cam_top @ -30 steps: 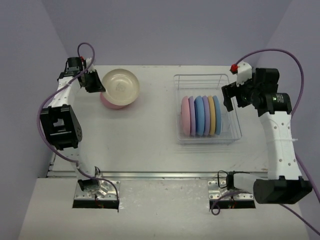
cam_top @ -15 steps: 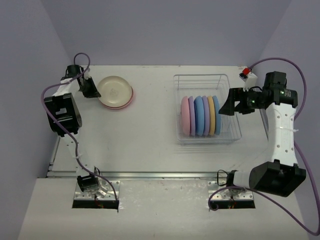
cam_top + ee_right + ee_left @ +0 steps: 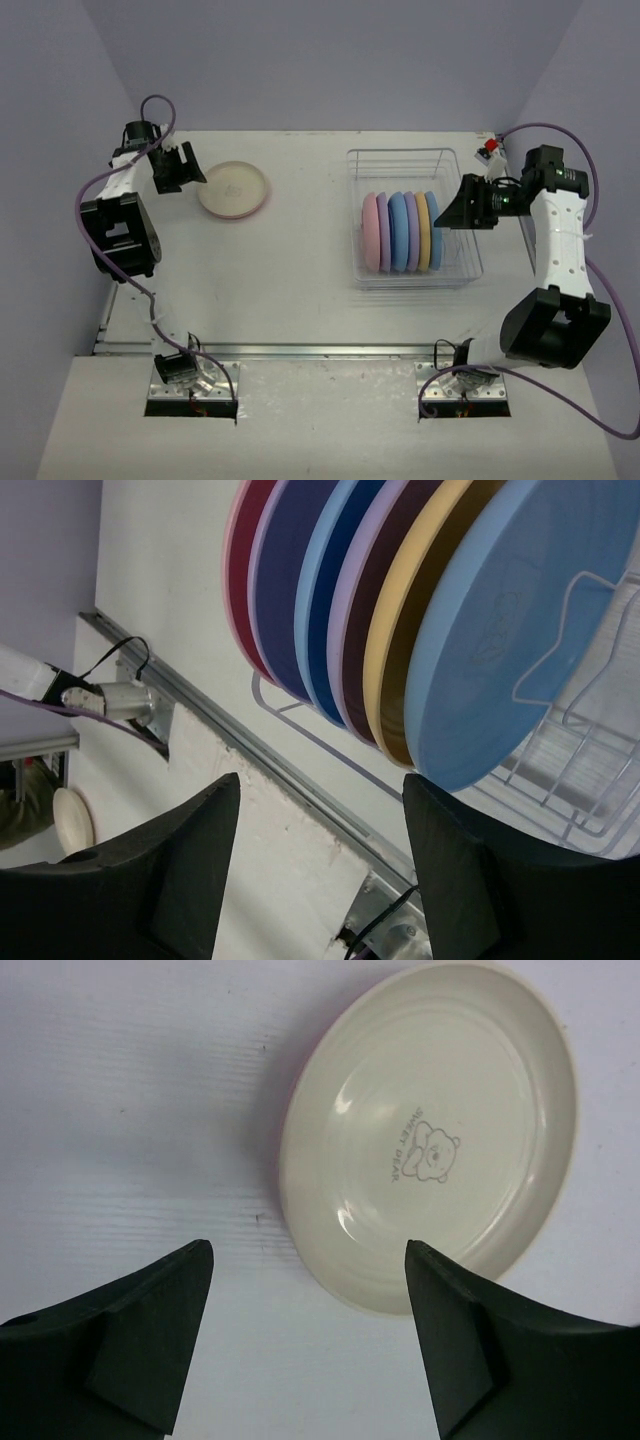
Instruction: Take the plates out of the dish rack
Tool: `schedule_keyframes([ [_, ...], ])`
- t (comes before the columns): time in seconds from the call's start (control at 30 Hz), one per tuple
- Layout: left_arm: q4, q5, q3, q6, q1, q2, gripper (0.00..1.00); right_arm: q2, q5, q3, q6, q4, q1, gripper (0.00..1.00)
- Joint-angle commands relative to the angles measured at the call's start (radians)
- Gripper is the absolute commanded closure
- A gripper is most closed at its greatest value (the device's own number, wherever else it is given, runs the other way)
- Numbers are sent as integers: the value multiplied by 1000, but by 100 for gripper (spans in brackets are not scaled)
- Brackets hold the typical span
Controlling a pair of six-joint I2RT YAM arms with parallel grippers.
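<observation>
Now your right gripper (image 3: 455, 208), wide and empty, sits over the right end of the silver wire dish rack (image 3: 400, 152). The upright round blue plate (image 3: 433, 232) at that end faces it.

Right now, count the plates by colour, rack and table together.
Cream plate: 1
Pink plates: 2, one beneath it
Lilac plates: 2
Blue plates: 2
Yellow plate: 1
Total: 8

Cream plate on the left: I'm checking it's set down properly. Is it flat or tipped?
Flat. The cream plate lies face up on a pink plate on the table; the left gripper is open, not gripping it.
</observation>
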Motion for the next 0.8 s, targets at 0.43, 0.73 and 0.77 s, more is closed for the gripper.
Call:
schedule_keyframes([
  [0.43,36,-72,-246,141,-191,-610,13,214,-62,102,-114,-16,-5,51],
  [0.73,34,-101,-253,144,-251,-647,12,335,-83,182,-210,-74,-3,56],
  [0.77,36,-102,-254,145,-251,-644,12,349,-91,184,-221,-84,-3,58],
])
